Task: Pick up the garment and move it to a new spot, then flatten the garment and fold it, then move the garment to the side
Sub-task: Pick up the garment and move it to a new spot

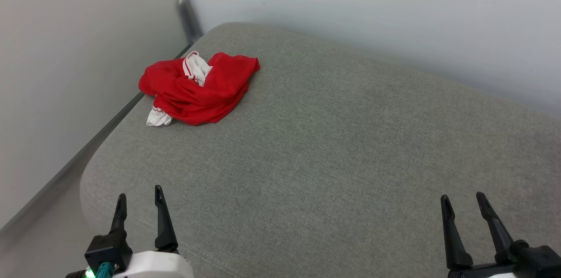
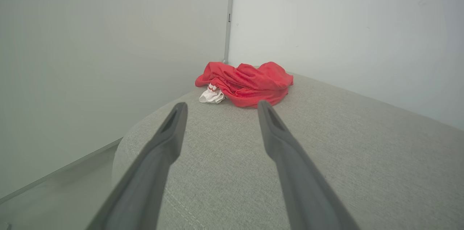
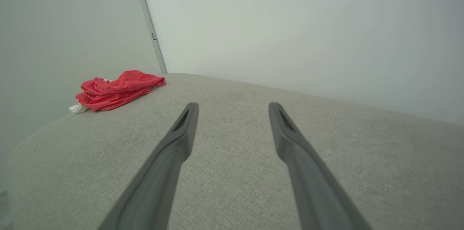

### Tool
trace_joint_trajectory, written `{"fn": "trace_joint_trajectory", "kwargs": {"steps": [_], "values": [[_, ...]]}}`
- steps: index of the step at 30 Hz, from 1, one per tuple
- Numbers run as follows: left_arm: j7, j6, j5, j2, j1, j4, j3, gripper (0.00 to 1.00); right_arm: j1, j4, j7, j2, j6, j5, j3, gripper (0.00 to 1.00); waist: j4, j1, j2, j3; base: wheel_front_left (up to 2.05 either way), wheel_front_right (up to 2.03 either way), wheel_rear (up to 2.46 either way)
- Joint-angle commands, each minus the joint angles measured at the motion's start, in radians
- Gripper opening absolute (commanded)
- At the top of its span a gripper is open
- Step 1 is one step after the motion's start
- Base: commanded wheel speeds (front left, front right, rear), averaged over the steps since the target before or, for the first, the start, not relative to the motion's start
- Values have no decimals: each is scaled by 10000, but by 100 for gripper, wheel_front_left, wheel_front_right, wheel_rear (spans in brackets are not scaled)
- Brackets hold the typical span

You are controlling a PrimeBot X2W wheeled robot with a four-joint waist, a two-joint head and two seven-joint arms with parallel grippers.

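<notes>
Found no text, number, label or brand that could be read. Saw only plain red folds and a bit of white, red-striped trim on the crumpled garment [image 1: 206, 94], with no lettering turned outward. Made out nothing printed on the grey cushion [image 1: 333, 146] or on the pale walls [image 1: 394, 6].
</notes>
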Motion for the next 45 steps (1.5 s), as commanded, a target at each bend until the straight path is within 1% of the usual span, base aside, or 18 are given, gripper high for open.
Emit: {"fn": "trace_joint_trajectory", "kwargs": {"steps": [1,6,10,14,16,21,24,28,33,36,39,40,45], "values": [[-28,-23,24,16,48,-10,35,100,31,-57,-21,-5,-5,-20,8,100,47,0,0,3,0,0,0],[-28,-72,-34,18,30,-1,156,100,19,-79,-21,-5,-5,-24,49,100,54,0,0,15,0,0,0],[-28,-273,107,18,-255,-16,293,100,-45,-122,-21,-5,-7,-100,3,100,-64,0,0,101,0,0,0],[-28,-736,363,91,-912,93,700,100,-229,-202,-21,-5,-7,-242,-16,100,-270,0,0,355,0,0,0],[-28,-920,478,240,-1414,165,930,100,-325,-254,-21,-5,-7,-308,-53,100,-396,0,0,555,0,0,0],[-28,-1367,317,704,-3064,275,1721,100,-627,-498,-21,-6,-7,-689,-181,100,-780,0,0,1334,0,0,0],[-28,-1650,219,1072,-4118,325,2163,100,-849,-723,-21,-5,-7,-918,-307,100,-1008,0,0,1925,0,0,0],[-28,-2016,55,1635,-5532,741,2580,100,-1209,-1130,-19,-5,-7,-1241,-380,100,-1310,0,0,2788,0,0,0],[-26,-2334,-91,2556,-7293,1710,2837,100,-1680,-1644,-21,-5,-5,-1576,-559,100,-1636,0,0,3681,0,0,0],[77,-2510,-403,3126,-8334,2481,2935,100,-1912,-1973,-21,-5,-7,-1752,-599,100,-1834,0,0,4150,0,0,0],[460,-2679,-529,3819,-9173,3313,2736,100,-2107,-2356,-19,-5,-7,-1872,-699,100,-1985,0,0,4532,0,0,0],[460,-2679,-529,3819,-9173,3313,2736,100,-2107,-2356,-19,-5,-7,-1872,-699,100,-1985,0,0,4532,0,0,0],[1812,-2844,-1273,4708,-10285,4617,2189,100,-2261,-2945,-21,-5,-7,-2091,-755,100,-2107,0,0,5067,0,0,0]]}}
